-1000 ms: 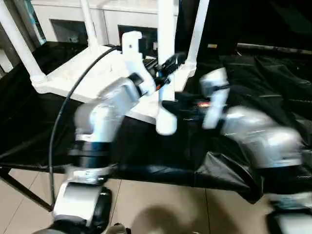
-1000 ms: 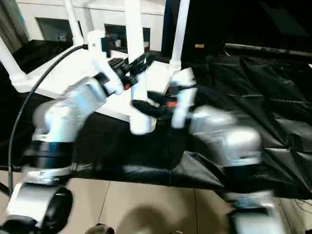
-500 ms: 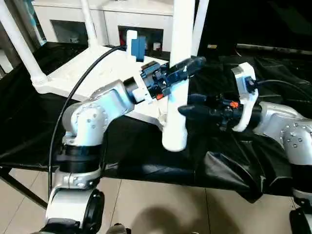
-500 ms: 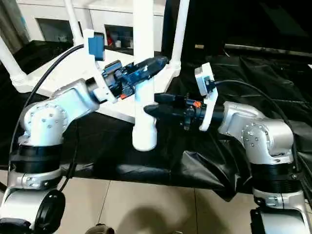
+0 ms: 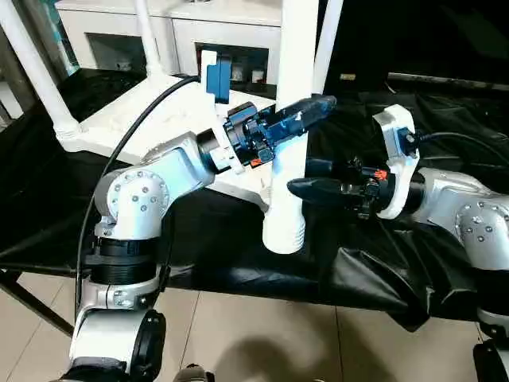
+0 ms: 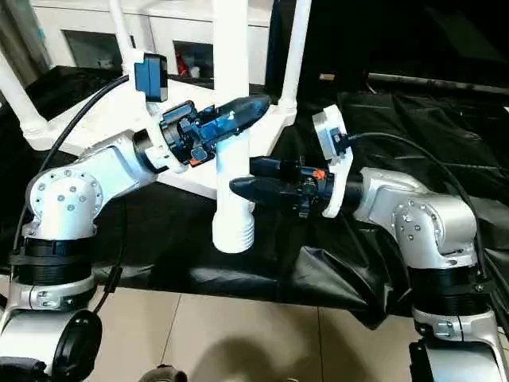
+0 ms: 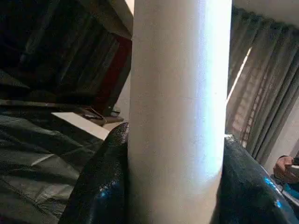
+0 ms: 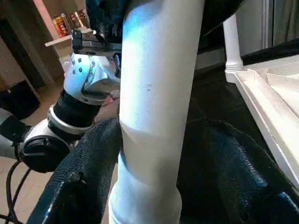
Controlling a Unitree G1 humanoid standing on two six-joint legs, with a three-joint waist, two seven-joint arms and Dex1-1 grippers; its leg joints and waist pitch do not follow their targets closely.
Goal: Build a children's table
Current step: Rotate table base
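The children's table's white tabletop (image 5: pixel 151 119) lies upside down on the black-draped work table (image 5: pixel 445 119). Three white legs (image 5: pixel 32 72) (image 5: pixel 145 40) (image 5: pixel 326 40) stand up from its corners. Over its near corner a fourth leg (image 5: pixel 296 79) hangs upright with its ribbed end down. My left gripper (image 5: pixel 306 111) is shut on this leg, and both fingers (image 7: pixel 100 182) press its sides. Lower down, my right gripper (image 5: pixel 296 177) is open, with one finger (image 8: pixel 88 172) on each side of the leg (image 8: pixel 159 93) and a gap at one side.
A white cabinet (image 5: pixel 199 24) stands behind the work table. The black cloth hangs over the near edge (image 5: pixel 238 278) above a tiled floor (image 5: pixel 262 334). A person's hand (image 7: pixel 285 165) shows by grey curtains in the left wrist view.
A second ago both arms were blurred in motion; now they are still. The left gripper has carried the leg a little to the right, and the right gripper's fingers have drawn back to the right, still around it.
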